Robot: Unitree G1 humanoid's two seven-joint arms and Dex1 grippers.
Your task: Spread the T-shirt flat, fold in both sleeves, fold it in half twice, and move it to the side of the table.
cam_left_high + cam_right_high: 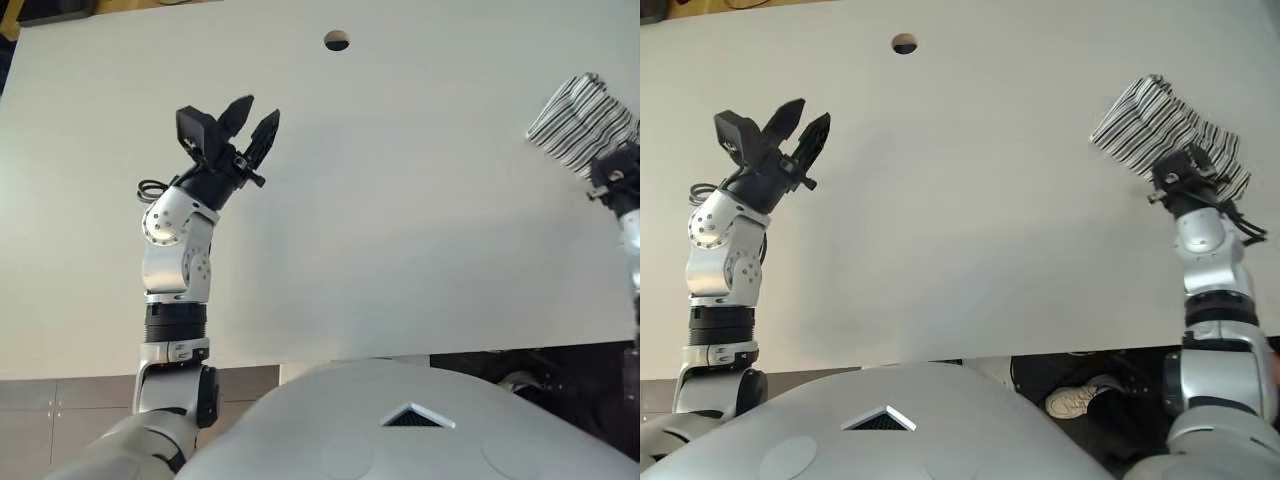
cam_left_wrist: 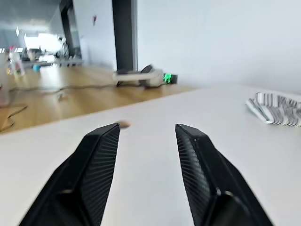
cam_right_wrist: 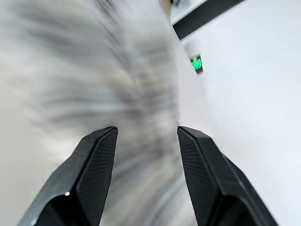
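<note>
Over the left part of the white table point(image 1: 400, 220), the left gripper point(image 1: 258, 110) hangs raised with its fingers partly open, grasping nothing. It is well apart from the cloth and is best left out of the way. A small round hole point(image 1: 337, 40) sits near the table's far edge.

Over to the right, the striped T-shirt point(image 1: 1155, 125) lies as a compact folded bundle near the table's right edge, so I judge this to be the placing at the side. Just beside it is the right gripper point(image 3: 146, 132), fingers parted with no fabric pinched that I can make out. A good finish would be to back it off straight and low, so that no fingertip catches a layer and drags the folds open.

I can read no brand or label on the shirt. A small green light point(image 3: 196, 62) off in the room is too blurred to read.
</note>
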